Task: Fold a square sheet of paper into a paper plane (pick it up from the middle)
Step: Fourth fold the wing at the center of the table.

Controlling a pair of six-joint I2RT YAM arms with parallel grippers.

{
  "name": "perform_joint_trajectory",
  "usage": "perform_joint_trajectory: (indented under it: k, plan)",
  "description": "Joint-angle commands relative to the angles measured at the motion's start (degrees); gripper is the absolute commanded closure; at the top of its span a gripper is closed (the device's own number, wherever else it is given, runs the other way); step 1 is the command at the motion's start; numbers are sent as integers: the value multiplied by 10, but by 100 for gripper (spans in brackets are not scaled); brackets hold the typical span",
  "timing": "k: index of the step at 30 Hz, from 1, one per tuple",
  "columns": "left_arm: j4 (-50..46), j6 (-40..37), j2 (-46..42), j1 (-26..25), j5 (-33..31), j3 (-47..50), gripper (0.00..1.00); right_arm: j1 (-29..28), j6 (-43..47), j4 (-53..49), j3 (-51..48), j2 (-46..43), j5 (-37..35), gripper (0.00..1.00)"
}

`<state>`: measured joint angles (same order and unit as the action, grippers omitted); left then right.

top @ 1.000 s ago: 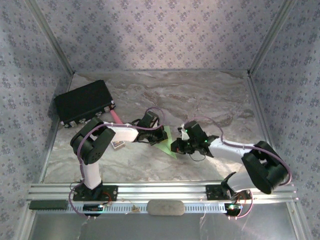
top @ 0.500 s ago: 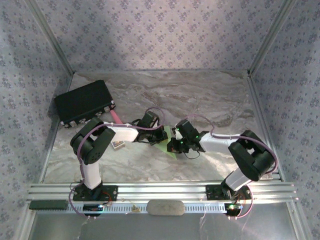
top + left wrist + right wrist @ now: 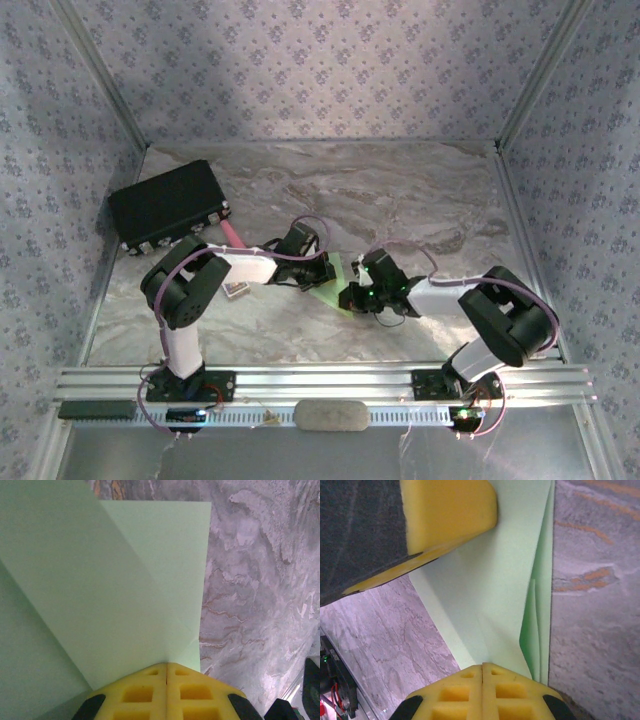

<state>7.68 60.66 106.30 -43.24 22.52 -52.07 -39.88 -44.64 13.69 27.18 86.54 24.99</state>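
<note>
Centrally, on the marbled table [image 3: 420, 200], the creased square sheet of paper [image 3: 125, 580] is laid; the left gripper [image 3: 166, 666] and right gripper [image 3: 483, 666] are a little apart, each shut on an edge of it.

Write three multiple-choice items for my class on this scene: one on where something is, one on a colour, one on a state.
1. Where on the table is the black box?
A. far left
B. near right
C. centre

2. What colour is the sheet of paper?
A. pink
B. white
C. pale green

3. How does the right pincer stand?
A. shut
B. wide open
C. clamped on the box

Answers:
1 A, the box sits at the far left in the top view.
2 C, both wrist views show pale green.
3 A, its yellow pads meet with no gap.
</note>
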Motion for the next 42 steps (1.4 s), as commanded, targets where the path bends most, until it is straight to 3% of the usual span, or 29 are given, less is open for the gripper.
perform_joint_trajectory:
  k: [1,20,27,38,42]
  plan:
    - [-28,-11,19,6,-17,13,98,4,-17,-46,-40,-14,6,95]
    - [-19,-6,32,7,-14,16,98,8,-35,-109,-153,-181,-23,92]
    - [-21,-9,25,7,-15,19,99,12,-22,-138,-81,-241,15,94]
    - [-20,-10,25,7,-13,18,99,10,28,-144,83,-65,13,94]
    - [-20,-9,24,6,-12,18,99,3,36,-199,87,-86,8,92]
